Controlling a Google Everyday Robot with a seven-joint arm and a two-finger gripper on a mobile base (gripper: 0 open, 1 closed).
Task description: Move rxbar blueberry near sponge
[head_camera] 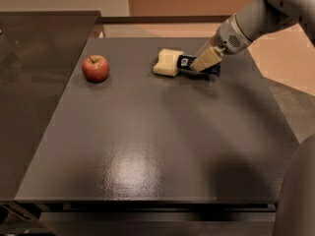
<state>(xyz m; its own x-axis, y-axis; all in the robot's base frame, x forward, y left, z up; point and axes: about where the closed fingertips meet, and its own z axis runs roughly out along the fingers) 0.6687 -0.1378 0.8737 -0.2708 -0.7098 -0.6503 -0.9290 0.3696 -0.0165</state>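
Since there's only the one camera view, here goes: the rxbar blueberry (pixel 185 61) is at the fingertips toward the far side of the desk (pixel 147 146), with its barcode end right up by the sponge (pixel 167 63). Touching or just beside, can't say. The end effector (pixel 204 61) sits over the bar's middle and hides it; whether it's spread or pinching the wrapper, I can't tell. My guess: the bar's light, thin, a bit bendy, with a slick wrapper, not fragile. Best hold is across the narrow width, mid-length.
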